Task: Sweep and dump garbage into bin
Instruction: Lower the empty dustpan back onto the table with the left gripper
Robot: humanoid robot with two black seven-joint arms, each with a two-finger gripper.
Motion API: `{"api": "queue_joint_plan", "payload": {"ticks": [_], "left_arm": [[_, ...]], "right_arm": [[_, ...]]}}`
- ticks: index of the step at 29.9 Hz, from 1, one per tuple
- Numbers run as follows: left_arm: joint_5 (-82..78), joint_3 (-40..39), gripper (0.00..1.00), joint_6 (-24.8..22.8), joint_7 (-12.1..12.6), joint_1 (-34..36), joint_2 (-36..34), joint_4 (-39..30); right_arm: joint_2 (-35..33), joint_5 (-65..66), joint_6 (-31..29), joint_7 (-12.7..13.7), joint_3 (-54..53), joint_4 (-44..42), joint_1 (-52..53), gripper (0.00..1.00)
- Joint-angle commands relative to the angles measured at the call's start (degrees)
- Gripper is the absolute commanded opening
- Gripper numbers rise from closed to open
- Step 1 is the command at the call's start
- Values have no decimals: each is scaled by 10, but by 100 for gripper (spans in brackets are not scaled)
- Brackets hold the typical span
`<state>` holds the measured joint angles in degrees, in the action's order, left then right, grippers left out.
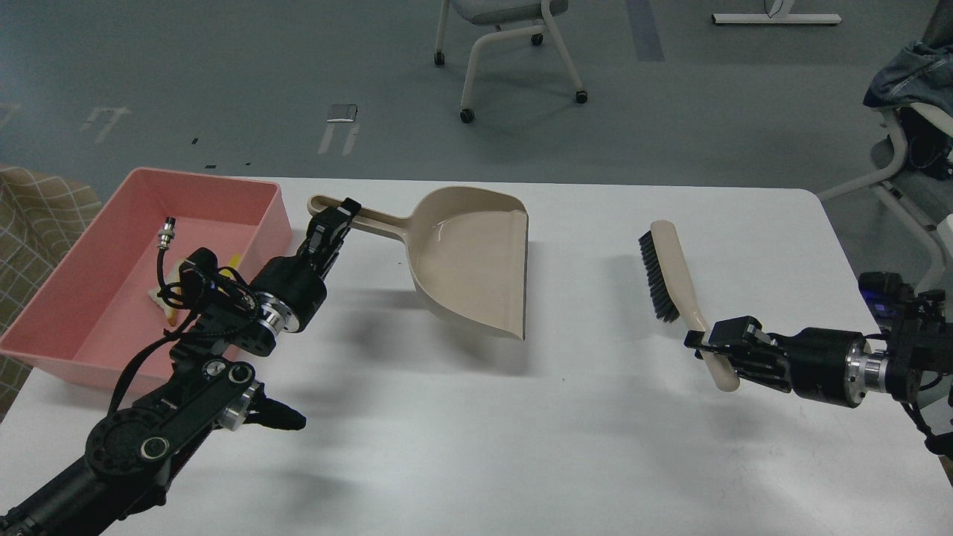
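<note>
The pink bin (112, 223) stands at the table's left edge. Inside it, small parts of the white bread slice (155, 295) and the yellow sponge (234, 260) show behind my left arm. My left gripper (339, 216) is shut on the handle of the beige dustpan (473, 260), which hangs low over the middle of the table, mouth to the right, empty. My right gripper (707, 346) is shut on the handle of the beige brush (666, 272) at the right, bristles facing left.
The white table (521, 432) carries only the bin. An office chair stands on the grey floor behind; another chair with clothes (912, 97) stands at the right. A checked fabric (37, 216) lies left of the bin.
</note>
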<state>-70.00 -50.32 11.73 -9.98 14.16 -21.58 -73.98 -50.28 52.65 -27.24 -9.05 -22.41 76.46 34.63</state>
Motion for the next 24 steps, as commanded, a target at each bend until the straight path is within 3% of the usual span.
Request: {"api": "queue_joint_plan", "payload": {"ticks": [1, 6, 17, 22, 24], "left_arm": [[-3, 22, 0, 23, -21, 0, 0, 18], [-2, 55, 0, 46, -43, -3, 0, 32], [-2, 58, 1, 46, -38, -10, 1, 45], [-1, 58, 21, 46, -36, -19, 1, 51], [-1, 58, 38, 46, -36, -19, 0, 52]], "right_arm": [[1, 0, 0, 0, 0, 0, 0, 12], [4, 0, 0, 0, 1, 0, 0, 13], [7, 0, 0, 0, 1, -3, 0, 13], [8, 0, 0, 0, 0, -3, 0, 13], [7, 0, 0, 0, 0, -3, 0, 13]]}}
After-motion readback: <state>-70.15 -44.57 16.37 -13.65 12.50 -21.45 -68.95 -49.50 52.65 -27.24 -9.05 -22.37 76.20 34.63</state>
